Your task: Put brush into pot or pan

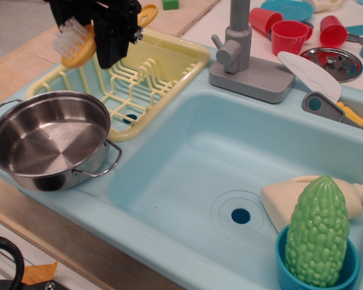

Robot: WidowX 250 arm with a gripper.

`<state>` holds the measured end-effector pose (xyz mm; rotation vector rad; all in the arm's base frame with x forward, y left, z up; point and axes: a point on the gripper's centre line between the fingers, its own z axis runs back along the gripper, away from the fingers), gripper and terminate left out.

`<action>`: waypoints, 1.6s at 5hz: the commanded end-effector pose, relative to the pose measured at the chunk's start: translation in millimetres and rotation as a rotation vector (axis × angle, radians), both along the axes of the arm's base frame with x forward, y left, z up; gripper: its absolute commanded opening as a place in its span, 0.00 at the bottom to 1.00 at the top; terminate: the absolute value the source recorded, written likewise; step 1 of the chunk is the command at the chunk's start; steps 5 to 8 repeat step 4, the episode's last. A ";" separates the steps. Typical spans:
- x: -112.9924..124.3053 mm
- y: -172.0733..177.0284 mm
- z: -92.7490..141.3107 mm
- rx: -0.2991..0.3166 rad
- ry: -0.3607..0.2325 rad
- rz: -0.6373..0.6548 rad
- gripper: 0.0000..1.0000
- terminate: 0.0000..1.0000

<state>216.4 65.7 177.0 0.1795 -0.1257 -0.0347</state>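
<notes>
My black gripper [100, 33] is shut on the yellow-orange brush [78, 48] and holds it in the air above the back left of the yellow dish rack [145, 78]. The white bristles [69, 35] point left and the handle end [148, 13] sticks out to the right of the gripper. The shiny steel pot [45, 142] with two wire loop handles stands empty on the sink's left ledge, below and in front of the brush.
A light blue sink basin [230, 157] holds a cream bottle [290, 196] and a green gourd [317, 232] in a blue cup. A grey faucet [248, 54], a white spatula [311, 75], red cups [287, 33] and a steel dish [334, 62] stand behind.
</notes>
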 end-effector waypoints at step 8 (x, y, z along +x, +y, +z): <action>-62.4 3.2 -3.2 -0.034 0.007 0.195 1.00 1.00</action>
